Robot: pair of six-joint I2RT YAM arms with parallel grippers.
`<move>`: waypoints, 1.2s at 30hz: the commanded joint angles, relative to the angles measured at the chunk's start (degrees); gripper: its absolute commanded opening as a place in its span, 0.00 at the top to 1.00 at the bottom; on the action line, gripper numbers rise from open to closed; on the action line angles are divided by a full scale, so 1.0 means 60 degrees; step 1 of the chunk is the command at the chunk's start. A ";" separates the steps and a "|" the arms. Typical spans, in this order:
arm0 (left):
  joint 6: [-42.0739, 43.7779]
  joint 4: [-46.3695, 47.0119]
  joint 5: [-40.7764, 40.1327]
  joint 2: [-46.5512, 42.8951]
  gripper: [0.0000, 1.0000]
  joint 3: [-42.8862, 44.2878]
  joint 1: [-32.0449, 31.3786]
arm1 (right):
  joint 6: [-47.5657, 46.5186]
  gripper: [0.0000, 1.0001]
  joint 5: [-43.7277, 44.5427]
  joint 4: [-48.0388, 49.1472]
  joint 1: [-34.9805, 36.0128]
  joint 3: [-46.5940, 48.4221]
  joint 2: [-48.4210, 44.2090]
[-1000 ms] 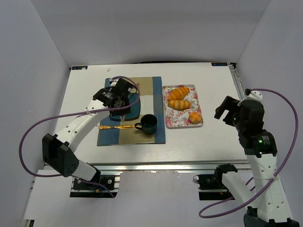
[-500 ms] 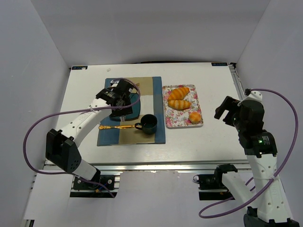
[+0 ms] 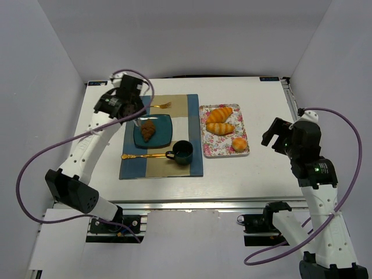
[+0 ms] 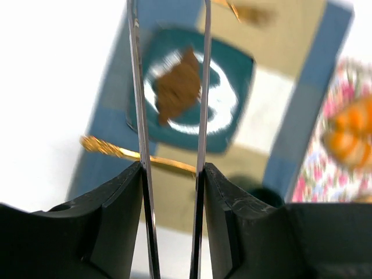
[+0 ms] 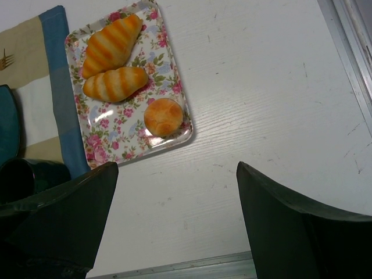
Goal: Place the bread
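Observation:
The bread (image 3: pixel 148 130), a small dark brown ridged pastry, lies on the teal square plate (image 3: pixel 164 139). In the left wrist view the bread (image 4: pixel 179 86) lies on the plate (image 4: pixel 232 128) far below. My left gripper (image 3: pixel 129 110) hangs above the plate's far left corner. It (image 4: pixel 172 168) is shut on thin metal tongs (image 4: pixel 203 87). The tongs' two arms stand apart and hold nothing. My right gripper (image 3: pixel 273 132) is open and empty, right of the tray, above bare table (image 5: pixel 177 174).
A dark mug (image 3: pixel 183 152) and a golden spoon (image 3: pixel 142 156) lie on the blue-tan placemat (image 3: pixel 195 133) in front of the plate, a golden fork (image 3: pixel 160 106) behind it. The floral tray (image 5: pixel 116 145) holds two golden-orange croissants (image 5: pixel 113 83) and a round bun (image 5: pixel 163 116).
My left arm has risen and pulled back toward the far left. The bread, hidden under it before, now lies bare on the plate. The right arm has barely moved.

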 commanded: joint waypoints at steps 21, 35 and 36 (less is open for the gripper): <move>0.2909 0.6971 0.1357 0.3456 0.49 -0.2670 0.5692 | -0.0269 0.11 -0.0622 0.0254 0.0008 0.0288 0.0716; 0.3056 0.6549 0.1357 0.5435 0.23 -0.1675 0.5883 | -0.0167 0.11 -0.0490 -0.0040 0.0023 0.0111 0.0614; 0.3085 0.6301 0.1284 0.5202 0.22 -0.1529 0.5883 | -0.0167 0.11 -0.0533 0.0018 0.0023 0.0155 0.0599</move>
